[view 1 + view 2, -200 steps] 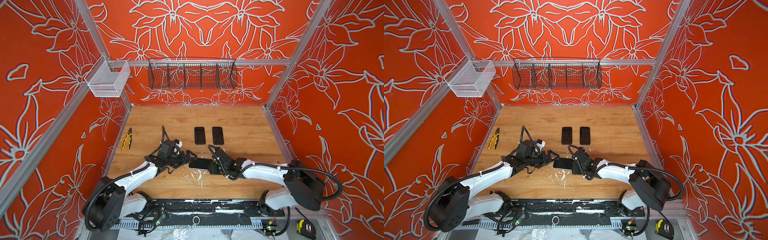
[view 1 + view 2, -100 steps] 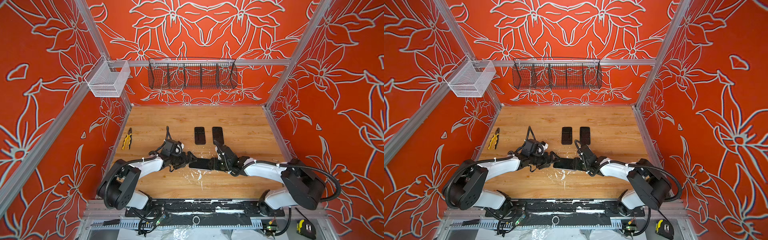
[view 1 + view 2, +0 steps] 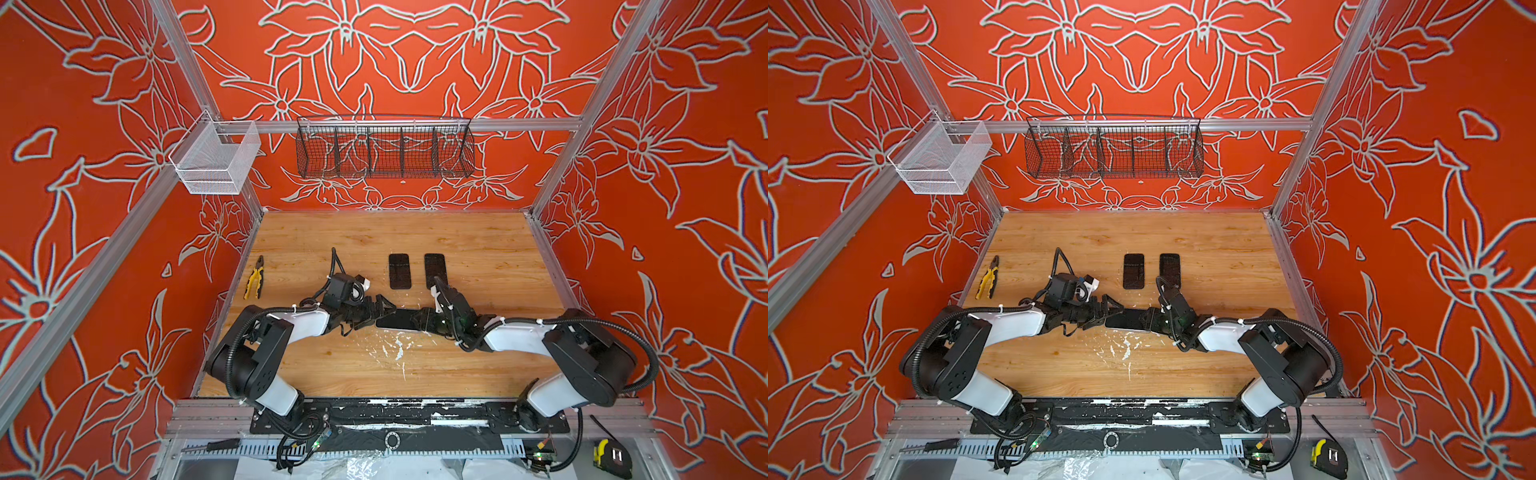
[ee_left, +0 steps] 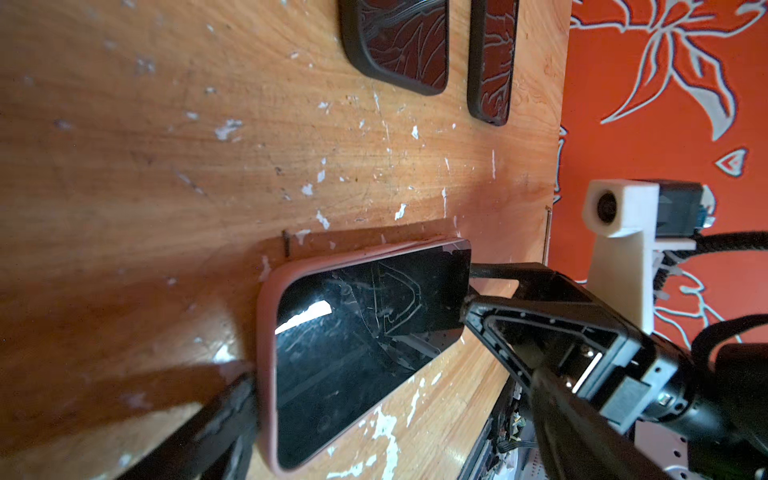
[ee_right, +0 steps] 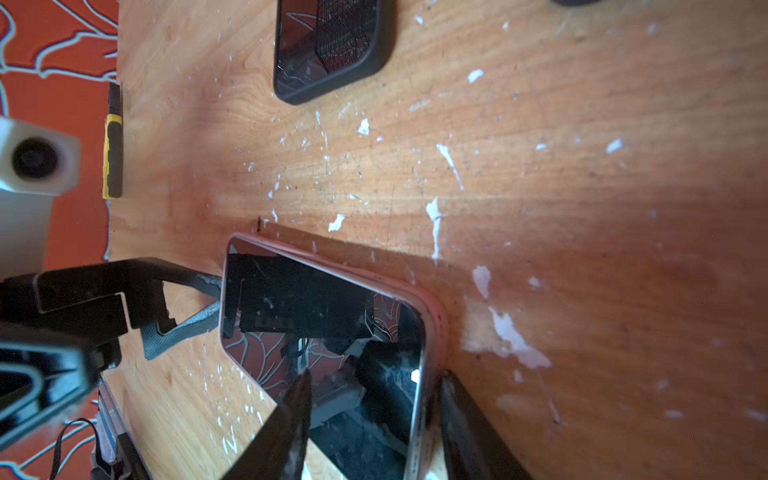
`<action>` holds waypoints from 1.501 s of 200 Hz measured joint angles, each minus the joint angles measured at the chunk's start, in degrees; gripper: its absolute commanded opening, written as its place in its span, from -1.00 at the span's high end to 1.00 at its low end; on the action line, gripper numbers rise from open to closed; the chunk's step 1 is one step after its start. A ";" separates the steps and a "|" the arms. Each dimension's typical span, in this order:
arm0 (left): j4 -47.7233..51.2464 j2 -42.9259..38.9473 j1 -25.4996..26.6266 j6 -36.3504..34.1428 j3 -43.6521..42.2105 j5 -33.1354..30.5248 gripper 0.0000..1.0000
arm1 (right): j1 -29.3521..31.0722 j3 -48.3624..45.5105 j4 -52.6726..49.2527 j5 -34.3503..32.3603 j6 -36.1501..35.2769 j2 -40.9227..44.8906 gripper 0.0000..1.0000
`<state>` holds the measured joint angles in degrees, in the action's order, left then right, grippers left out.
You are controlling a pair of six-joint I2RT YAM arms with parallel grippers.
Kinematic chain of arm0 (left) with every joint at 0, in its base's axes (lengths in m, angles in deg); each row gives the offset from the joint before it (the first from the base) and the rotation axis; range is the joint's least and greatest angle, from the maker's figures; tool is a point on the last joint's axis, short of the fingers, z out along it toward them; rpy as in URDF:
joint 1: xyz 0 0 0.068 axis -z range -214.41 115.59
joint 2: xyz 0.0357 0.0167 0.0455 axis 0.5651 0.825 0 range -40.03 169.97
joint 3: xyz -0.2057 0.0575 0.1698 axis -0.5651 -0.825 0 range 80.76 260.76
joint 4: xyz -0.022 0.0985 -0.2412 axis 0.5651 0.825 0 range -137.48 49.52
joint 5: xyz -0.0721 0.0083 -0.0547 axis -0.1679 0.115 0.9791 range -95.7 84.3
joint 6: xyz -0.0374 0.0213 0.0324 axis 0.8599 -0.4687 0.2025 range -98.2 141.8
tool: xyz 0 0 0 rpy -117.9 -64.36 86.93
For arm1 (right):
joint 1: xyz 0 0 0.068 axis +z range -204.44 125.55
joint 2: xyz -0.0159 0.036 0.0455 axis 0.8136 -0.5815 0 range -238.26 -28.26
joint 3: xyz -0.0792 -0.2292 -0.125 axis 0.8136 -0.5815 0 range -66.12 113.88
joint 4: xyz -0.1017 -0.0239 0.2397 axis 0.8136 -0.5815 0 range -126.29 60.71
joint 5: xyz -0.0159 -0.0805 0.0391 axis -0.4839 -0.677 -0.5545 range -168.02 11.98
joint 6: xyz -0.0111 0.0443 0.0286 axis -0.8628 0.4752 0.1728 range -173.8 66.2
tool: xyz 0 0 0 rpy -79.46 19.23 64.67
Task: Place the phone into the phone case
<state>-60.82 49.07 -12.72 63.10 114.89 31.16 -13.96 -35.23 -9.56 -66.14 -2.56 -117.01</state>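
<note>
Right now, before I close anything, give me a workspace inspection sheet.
Surface: wooden table with white flecks.
Job's things: phone lies screen up in the pink case; pink rim shows along some edges only, full seating unclear.
Clutter: two black phones behind it; pliers by the left wall; tape measure and screwdriver in front, off the table.
Grippers: left gripper open at one end of the phone; right gripper straddles the other end, grip unclear.
Cables: hoses along both arms, a loop over the left wrist; none on the phone.
Surroundings: white basket and black wire basket on the walls, nothing seen inside.
</note>
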 measured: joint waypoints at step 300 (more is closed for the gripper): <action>1.20 -5.38 2.29 6.05 -2.32 -4.74 0.51 | -0.37 -0.50 12.79 6.62 1.60 -6.95 0.30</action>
<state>-59.62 43.70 -10.42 69.16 112.57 26.42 -14.33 -35.73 3.22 -59.51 -0.96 -123.96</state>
